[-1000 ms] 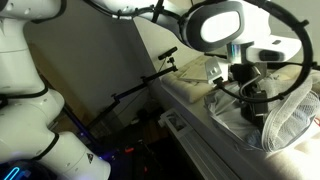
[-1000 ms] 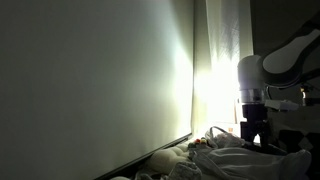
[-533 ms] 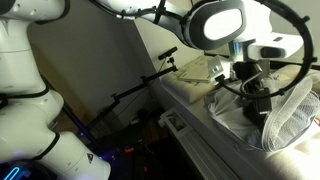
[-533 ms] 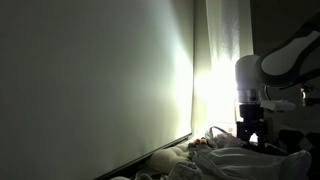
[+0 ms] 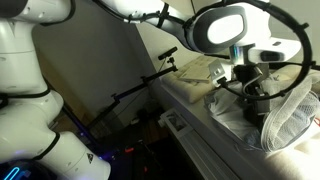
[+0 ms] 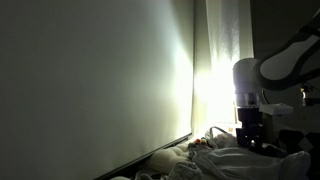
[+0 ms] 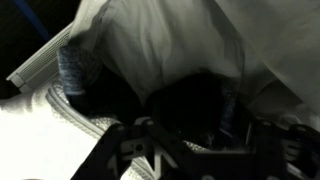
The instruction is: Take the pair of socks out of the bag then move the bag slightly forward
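Observation:
In the wrist view a white bag [image 7: 170,40] fills the frame, and black cloth lies in its mouth at the centre. A grey-blue knit piece [image 7: 72,68], perhaps a sock, sticks out at the bag's left edge. A second bluish strip [image 7: 228,112] shows at the right of the black cloth. My gripper [image 7: 200,150] hangs just over the dark opening with its jaws spread and black cloth between them. In both exterior views the gripper [image 5: 255,103] [image 6: 250,140] points down into the crumpled white bag [image 5: 230,118] [image 6: 232,160].
A white ribbed mesh object [image 5: 292,118] lies right of the bag on the padded surface. Papers or a box [image 5: 200,70] sit behind the bag. A black stand [image 5: 140,88] leans beside the surface's edge. A bright curtain [image 6: 215,60] hangs behind the arm.
The arm has shifted a little sideways over the bag. The bag and the knit pieces have not visibly moved.

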Controlling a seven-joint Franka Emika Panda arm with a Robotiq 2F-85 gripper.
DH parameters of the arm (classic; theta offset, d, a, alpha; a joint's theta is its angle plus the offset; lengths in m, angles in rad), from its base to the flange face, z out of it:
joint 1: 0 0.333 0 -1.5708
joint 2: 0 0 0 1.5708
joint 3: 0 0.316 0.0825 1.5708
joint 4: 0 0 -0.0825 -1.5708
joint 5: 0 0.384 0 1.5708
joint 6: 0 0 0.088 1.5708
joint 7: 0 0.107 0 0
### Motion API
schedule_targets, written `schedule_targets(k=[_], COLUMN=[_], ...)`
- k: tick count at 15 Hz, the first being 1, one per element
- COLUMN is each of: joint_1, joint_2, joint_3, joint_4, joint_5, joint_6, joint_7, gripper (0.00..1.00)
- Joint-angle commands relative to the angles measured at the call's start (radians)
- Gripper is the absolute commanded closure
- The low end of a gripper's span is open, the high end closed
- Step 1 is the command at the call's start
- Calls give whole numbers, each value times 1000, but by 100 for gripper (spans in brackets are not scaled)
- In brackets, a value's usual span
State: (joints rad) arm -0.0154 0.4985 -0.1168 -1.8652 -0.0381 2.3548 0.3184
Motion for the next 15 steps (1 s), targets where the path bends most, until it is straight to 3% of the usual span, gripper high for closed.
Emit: schedule_targets(k=[1,6,8,15], joint_1=[12,-4,-13,-40], joint_2=[8,-19,-54,-227], joint_3=[-11,5,14,70], joint_4=[24,22,9,-22], joint_5=[-16,7,16,73], joint_6=[-16,-29,-26,-72], joint_7=[4,-37,-78,-302], gripper=[58,94,98,94])
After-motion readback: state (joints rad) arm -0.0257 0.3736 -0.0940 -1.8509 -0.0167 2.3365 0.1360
